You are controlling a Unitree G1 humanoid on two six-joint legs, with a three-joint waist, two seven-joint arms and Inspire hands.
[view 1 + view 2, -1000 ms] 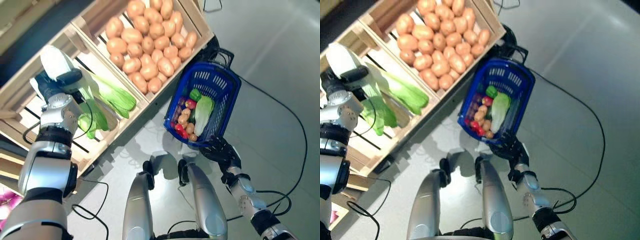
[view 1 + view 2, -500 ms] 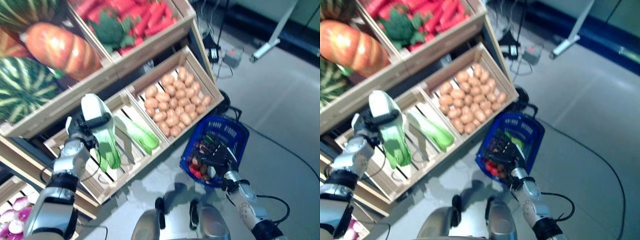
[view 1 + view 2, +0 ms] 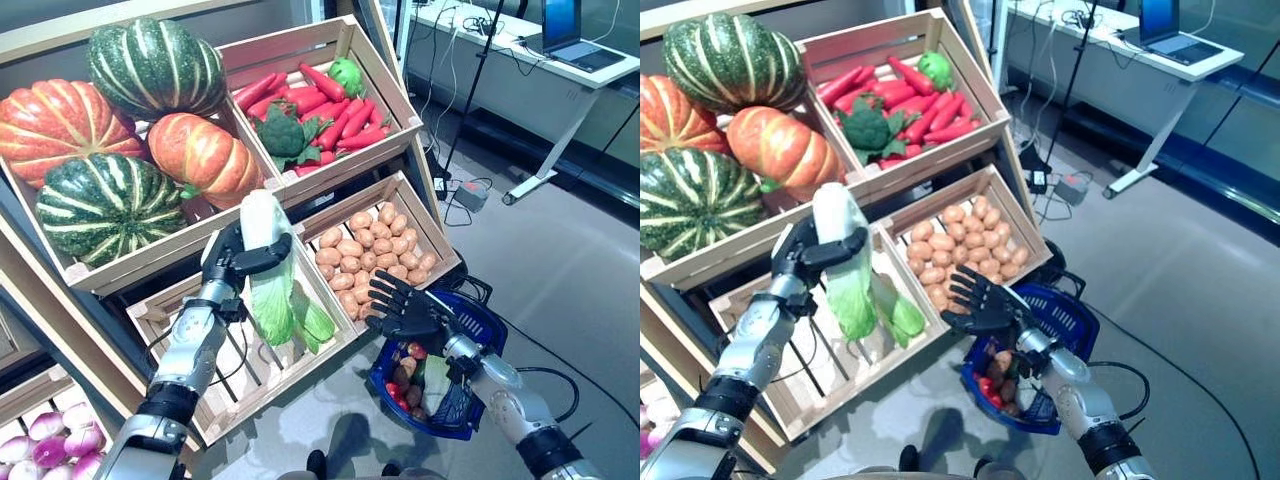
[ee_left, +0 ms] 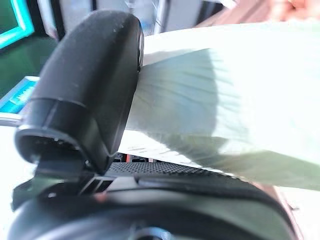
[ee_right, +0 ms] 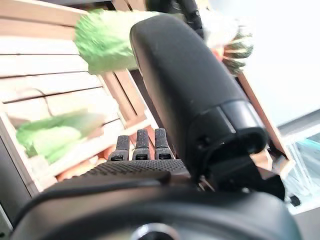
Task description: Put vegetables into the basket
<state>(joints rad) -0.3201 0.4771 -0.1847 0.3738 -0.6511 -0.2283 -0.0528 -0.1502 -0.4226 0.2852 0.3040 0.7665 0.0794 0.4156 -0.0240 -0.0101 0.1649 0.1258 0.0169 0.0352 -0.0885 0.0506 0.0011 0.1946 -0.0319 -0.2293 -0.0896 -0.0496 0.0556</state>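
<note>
1. the left hand is curled round a napa cabbage, thumb across its pale stalk end, holding it upright with the green leaves hanging down, above the lower wooden crate.
2. one more green cabbage lies in that crate, just behind the held one.
3. the right hand is spread wide with straight fingers, holding nothing, hovering by the lower edge of the potato crate.
4. the basket sits on the floor below the potato crate and already holds small red and brown vegetables and a pale cabbage.
5. upper crates carry pumpkins, striped squashes, red peppers and broccoli.
</note>
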